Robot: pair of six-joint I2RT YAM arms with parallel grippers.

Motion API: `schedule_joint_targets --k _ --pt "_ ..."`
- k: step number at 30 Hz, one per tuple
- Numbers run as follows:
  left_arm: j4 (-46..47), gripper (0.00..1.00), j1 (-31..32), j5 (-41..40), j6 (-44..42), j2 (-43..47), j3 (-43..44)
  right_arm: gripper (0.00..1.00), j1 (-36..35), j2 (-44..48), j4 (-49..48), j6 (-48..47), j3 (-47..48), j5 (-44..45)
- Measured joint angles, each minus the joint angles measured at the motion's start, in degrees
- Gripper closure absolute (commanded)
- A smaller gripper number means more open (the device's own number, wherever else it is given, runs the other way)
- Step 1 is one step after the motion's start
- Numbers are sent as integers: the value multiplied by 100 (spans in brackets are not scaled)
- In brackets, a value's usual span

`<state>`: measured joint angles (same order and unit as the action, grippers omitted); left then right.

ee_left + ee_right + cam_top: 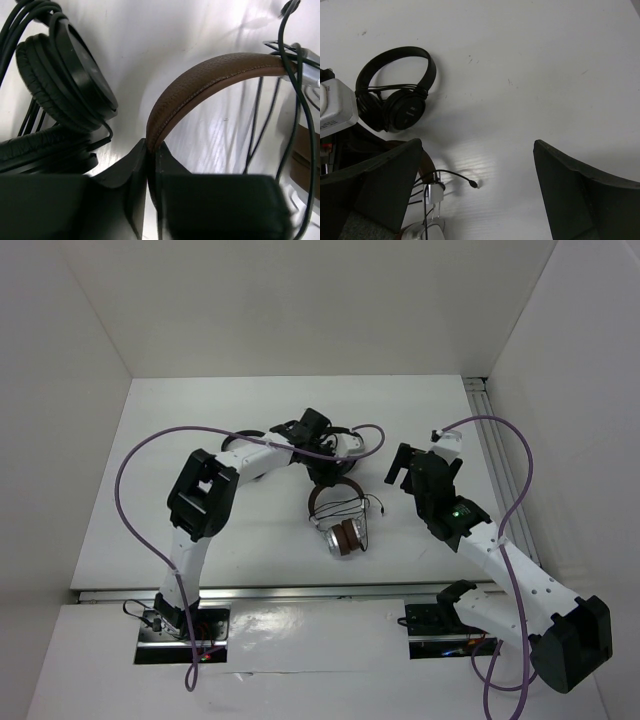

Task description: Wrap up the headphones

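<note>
Pinching headphones (210, 75) at brown headband, left pincer (148, 147) nearly together; right pincer (477, 145) wide apart, empty.

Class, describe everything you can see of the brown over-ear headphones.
The headphones rest on the white table: brown, grained leather-like headband, brown pads, silver earcups close together, thin black cable looped around one band end. The left gripper pinches the headband between its jaws; black headphones lie alongside.

The top camera looks down from behind the arm bases (180, 625) over the whole table (200, 420), the left wrist camera sits seemingly almost against the brown headphones (210, 75), which the higher right wrist view catches lower left.
</note>
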<state>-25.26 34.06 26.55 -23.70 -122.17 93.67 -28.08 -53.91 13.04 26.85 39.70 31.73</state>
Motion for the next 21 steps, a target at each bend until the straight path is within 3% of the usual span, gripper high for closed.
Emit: schedule_joint_targets --k 1,7,8,9,21 --pt "-4 70 0 -39 11 0 0 1 0 0 0 -15 0 -9" --pt "0 64 0 -96 136 0 0 1 0 61 -7 -103 0 -221" --pt "2 23 0 -105 149 2 0 1 0 96 -9 -105 -2 -236" --pt "9 0 0 -111 120 2 0 1 0 133 -11 -114 -7 -251" --pt "-33 0 39 -83 310 693 -2 1 0 295 -15 -146 -79 -402"
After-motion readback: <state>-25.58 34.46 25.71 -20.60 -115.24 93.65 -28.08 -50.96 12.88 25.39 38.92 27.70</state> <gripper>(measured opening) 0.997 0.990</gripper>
